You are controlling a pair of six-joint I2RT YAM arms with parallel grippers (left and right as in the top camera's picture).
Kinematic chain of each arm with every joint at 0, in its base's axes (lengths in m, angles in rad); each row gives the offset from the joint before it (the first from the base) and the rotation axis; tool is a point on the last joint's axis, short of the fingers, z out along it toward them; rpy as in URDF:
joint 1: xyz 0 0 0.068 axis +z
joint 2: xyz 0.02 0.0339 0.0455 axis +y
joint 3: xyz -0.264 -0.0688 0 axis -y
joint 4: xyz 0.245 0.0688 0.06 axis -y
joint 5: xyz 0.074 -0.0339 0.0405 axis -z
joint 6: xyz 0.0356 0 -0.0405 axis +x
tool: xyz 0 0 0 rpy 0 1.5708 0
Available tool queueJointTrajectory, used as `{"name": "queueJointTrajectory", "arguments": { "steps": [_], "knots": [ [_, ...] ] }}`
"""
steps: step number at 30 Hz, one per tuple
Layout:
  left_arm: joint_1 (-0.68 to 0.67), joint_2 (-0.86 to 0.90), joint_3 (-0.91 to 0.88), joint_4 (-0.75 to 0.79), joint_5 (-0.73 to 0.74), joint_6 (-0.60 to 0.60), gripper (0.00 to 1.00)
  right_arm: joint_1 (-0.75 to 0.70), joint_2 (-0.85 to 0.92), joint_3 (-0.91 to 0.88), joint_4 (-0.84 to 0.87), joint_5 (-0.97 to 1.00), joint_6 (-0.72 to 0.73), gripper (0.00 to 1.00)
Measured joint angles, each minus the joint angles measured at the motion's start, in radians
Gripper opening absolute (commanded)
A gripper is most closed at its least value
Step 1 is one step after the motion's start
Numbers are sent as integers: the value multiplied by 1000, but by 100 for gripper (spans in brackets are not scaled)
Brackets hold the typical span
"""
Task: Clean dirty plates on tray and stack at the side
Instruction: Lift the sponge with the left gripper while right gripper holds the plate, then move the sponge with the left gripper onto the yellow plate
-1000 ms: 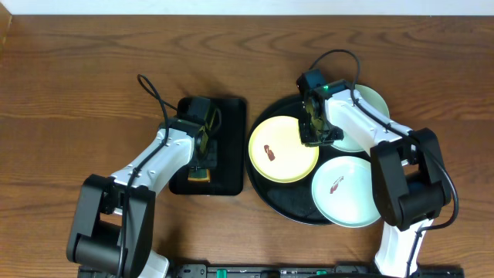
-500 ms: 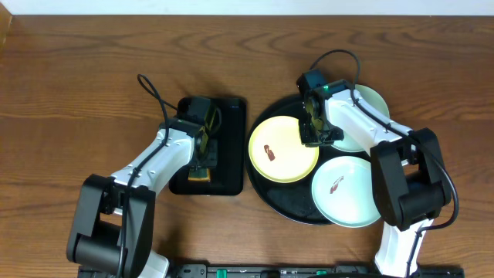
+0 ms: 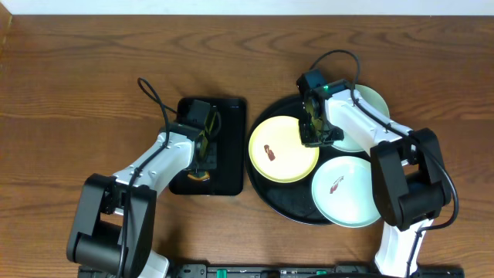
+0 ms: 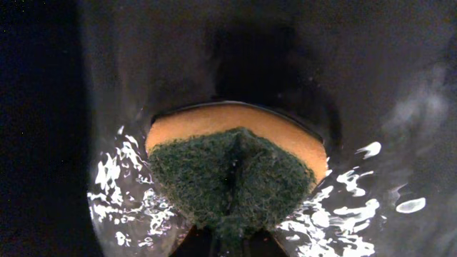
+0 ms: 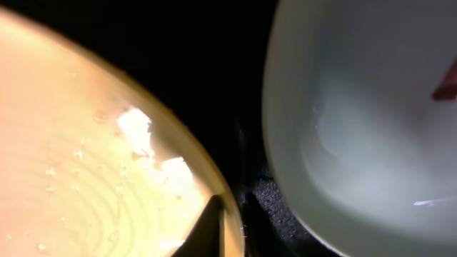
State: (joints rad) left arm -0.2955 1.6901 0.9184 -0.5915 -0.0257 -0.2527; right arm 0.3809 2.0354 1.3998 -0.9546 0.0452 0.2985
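On the round black tray lie three dirty plates: a pale yellow plate on the left and two mint-white plates. The yellow one and the near mint one show red-brown smears. My right gripper is shut on the yellow plate's right rim. In the right wrist view the right gripper has one finger on the yellow plate and the other outside its edge, beside a mint plate. My left gripper is shut on a green-and-orange sponge.
A smaller rectangular black tray lies left of the round tray, under the left gripper and sponge; its wet surface glistens. Brown wooden table surrounds both trays. Cables loop above each wrist.
The left gripper has shut on the sponge and squeezed it narrower. The right gripper has tightened on the yellow plate's rim. Neither arm has shifted noticeably.
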Motion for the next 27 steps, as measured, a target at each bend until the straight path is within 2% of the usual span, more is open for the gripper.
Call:
{"name": "queueJointTrajectory", "arguments": {
  "steps": [10, 22, 27],
  "knots": [
    [0, -39, 124, -11, 30, -13, 8, 0, -2, 0, -7, 1, -6, 1],
    [0, -48, 130, 65, -26, -20, 8, 0, -2, 0, -8, 1, -6, 1],
    [0, -48, 130, 80, -1, -44, 7, 0, -2, 0, -8, 1, -6, 1]
  ]
}}
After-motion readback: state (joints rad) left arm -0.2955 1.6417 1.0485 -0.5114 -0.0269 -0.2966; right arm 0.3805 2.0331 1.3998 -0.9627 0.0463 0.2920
